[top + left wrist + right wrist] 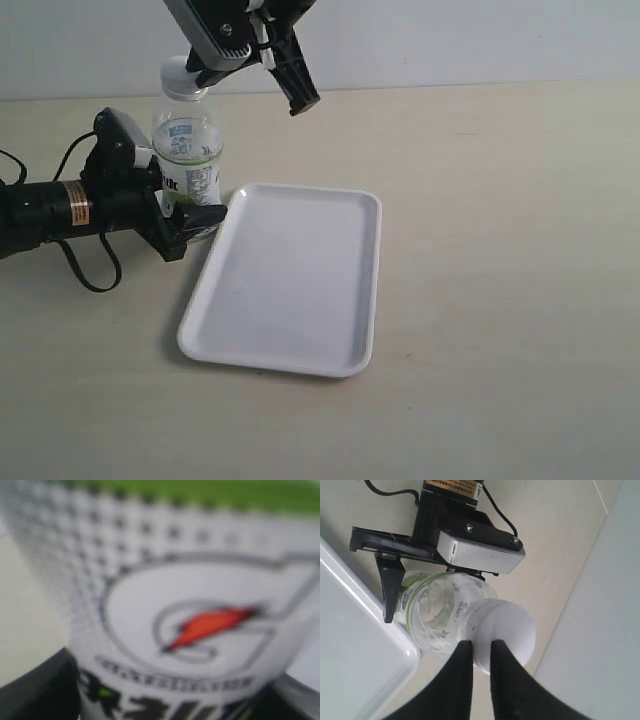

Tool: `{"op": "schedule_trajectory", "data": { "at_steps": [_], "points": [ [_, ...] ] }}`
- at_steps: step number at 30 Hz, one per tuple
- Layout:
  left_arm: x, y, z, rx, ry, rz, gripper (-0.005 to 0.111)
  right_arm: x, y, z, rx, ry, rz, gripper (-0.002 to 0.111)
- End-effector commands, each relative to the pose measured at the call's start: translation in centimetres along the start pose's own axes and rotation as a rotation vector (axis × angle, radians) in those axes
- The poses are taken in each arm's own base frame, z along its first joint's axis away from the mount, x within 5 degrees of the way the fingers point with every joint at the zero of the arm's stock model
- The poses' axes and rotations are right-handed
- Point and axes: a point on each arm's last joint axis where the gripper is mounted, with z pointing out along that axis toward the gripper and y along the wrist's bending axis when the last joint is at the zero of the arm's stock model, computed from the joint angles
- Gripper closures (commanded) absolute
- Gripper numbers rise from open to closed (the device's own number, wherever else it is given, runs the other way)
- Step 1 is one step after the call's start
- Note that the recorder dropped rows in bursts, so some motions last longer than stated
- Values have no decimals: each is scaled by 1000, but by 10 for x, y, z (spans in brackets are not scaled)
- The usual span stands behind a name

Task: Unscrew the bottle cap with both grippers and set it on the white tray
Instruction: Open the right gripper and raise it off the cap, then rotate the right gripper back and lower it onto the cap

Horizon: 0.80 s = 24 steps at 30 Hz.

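A clear bottle (pixel 188 140) with a white-green label stands upright on the pale table (pixel 500 250), just beside the white tray's (pixel 290 280) left corner. The left gripper (pixel 185 185) lies low, clamping the bottle's lower body. The right gripper (pixel 252 82) hangs right beside the white bottle cap (pixel 182 77); its grip is unclear

Beige tabletop (pixel 500 200), pale wall (pixel 450 40)

**Your bottle (pixel 187 150) stands capped beside the white tray (pixel 290 280)**

It is upright at the tray's far left corner, the white bottle cap (pixel 183 78) on its neck. The left gripper (pixel 183 190) clamps its labelled body. The right gripper (pixel 478 645) hangs over the cap, fingers close together; you cannot tell any grip.
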Motion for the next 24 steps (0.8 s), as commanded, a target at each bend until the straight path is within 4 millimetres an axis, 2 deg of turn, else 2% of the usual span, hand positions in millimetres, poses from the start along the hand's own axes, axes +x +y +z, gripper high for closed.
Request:
{"op": "schedule_trajectory", "data": {
  "at_steps": [1,2,3,5,6,7,8,9,13,15,16,18,24],
  "points": [
    [-9,-1,-1,7,-58,-1,107,0,2,1,-21,-2,22,95],
    [-9,-1,-1,7,-58,-1,107,-1,1,1,-19,-6,41,93],
    [-9,-1,-1,7,-58,-1,107,-1,1,1,-19,-6,55,86],
    [-9,-1,-1,6,-55,4,107,-2,0,-2,-11,-10,115,65],
    [-9,-1,-1,6,-55,4,107,-3,-1,-4,-6,-12,153,59],
    [-9,-1,-1,5,-56,6,107,-7,-3,-10,9,-25,252,51],
    [-9,-1,-1,5,-56,6,107,-8,-4,-13,15,-28,322,47],
    [-9,-1,-1,2,-56,5,107,-11,-6,-21,28,-32,471,44],
    [-10,0,-1,-11,-59,22,107,-16,-11,-33,66,-48,852,43],
    [-10,0,-1,-13,-60,21,107,-14,-14,-33,99,-65,1165,43],
    [-10,0,-1,-11,-66,21,107,-13,-14,-32,101,-67,1246,43],
    [-11,0,-1,-8,-80,21,107,-14,-14,-32,98,-70,1310,43],
    [-13,0,-1,-5,-94,21,107,-13,-15,-33,112,-76,1361,43]
  ]
}}
